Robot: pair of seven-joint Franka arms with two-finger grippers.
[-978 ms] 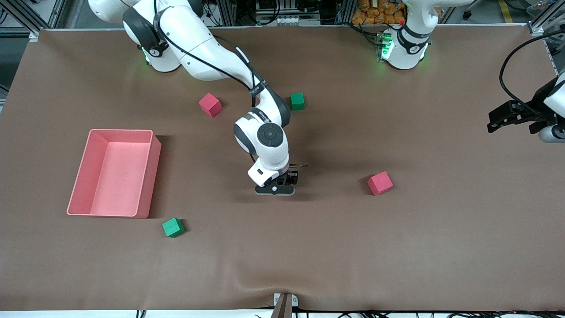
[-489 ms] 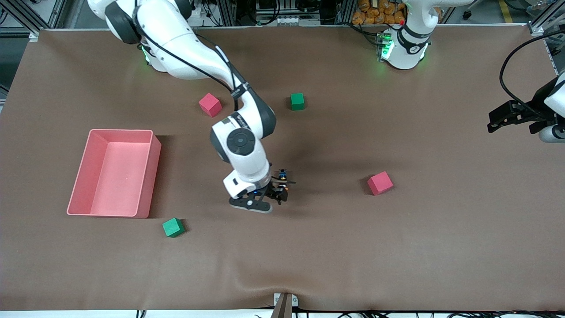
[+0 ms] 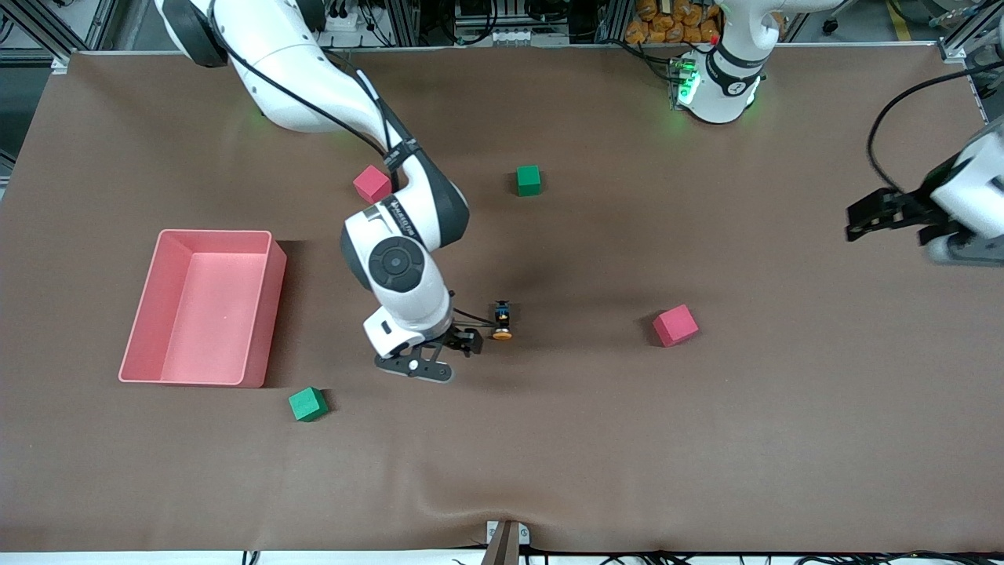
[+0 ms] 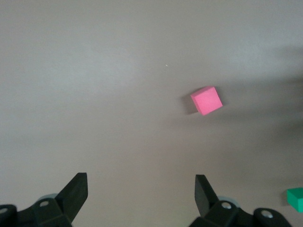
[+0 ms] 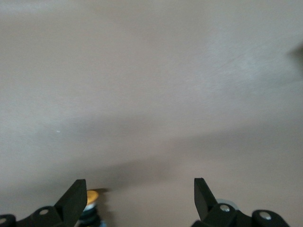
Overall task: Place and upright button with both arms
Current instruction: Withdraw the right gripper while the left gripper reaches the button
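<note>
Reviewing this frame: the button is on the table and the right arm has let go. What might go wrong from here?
1. The button appears to lie on its side, so the uprighting may remain undone.
2. The open right gripper is up above the table, moving away from the button; one of its fingers might knock the orange cap if the arm comes back down.
3. The open left gripper is at the left arm's end of the table; the pink cube lies between it and the button.

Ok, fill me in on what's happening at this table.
The right gripper has let go of the button and is moving away, open, above the table. The button lies on its side on the table, not yet upright. The left gripper is open, up over its own end of the table.
</note>
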